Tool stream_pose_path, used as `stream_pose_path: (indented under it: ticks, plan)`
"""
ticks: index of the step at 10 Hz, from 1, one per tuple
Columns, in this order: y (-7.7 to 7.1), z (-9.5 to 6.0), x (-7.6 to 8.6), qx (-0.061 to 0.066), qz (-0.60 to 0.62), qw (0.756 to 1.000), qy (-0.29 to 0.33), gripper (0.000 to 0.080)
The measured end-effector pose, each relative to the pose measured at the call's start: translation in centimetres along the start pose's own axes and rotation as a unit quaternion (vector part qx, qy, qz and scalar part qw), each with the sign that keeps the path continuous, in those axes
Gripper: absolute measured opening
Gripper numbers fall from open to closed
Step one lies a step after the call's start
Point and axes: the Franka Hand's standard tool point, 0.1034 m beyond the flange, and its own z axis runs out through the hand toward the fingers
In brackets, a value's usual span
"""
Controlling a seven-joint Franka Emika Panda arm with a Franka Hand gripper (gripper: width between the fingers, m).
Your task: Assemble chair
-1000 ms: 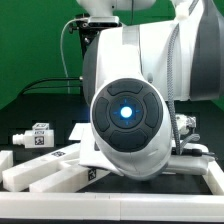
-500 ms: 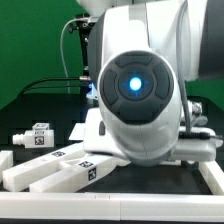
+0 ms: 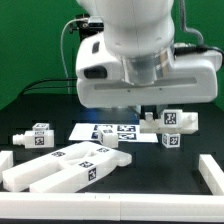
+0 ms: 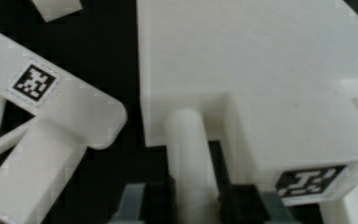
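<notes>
A green backdrop stands behind a black table edged with low white rails along its front and sides. From my station I see the large white robot arm filling the top of the exterior view, hanging over the back middle of the table. Under it, flat on the table, lies the marker board. Its black-and-white tags are partly hidden by a small tagged cube, and I can make out about four. The chair is in loose white parts, each labelled only with small square black-and-white tags whose patterns are too small for me to read. One short pegged leg lies near the table's edge on the exterior view's left, showing two tags. A cluster of long bars lies by the front corner on that same side, showing four tags. I cannot tell how many separate bars make it up. One more part, the pronged chair piece, is below the arm toward the exterior view's right, showing one tag. In the wrist view the gripper has its dark fingers drawn close together with a thin white rod of the pronged chair piece between them, so it looks clamped on that rod. That view also shows the broad flat face of the same piece, one tag beside the rod, and a second tagged part just beside it.
</notes>
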Motion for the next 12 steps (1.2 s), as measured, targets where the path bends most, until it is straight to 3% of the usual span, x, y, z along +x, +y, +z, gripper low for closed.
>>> stream_pose_path:
  ticks: [2,3,6,10,12]
  plan:
    - [-0.1,0.4,0.0,-0.002,0.000,0.998,0.058,0.0111]
    - [-0.4,-0.2,0.9,-0.003,-0.003,0.994,0.106,0.0111]
    - [-1.4,-4.1,3.4,-0.004,-0.031,0.977,0.213,0.0111]
    - [-1.3,-4.2,4.2,-0.010,-0.029,0.939,0.344,0.0112]
    - [-0.5,-2.1,3.6,-0.022,-0.044,0.929,0.366,0.0112]
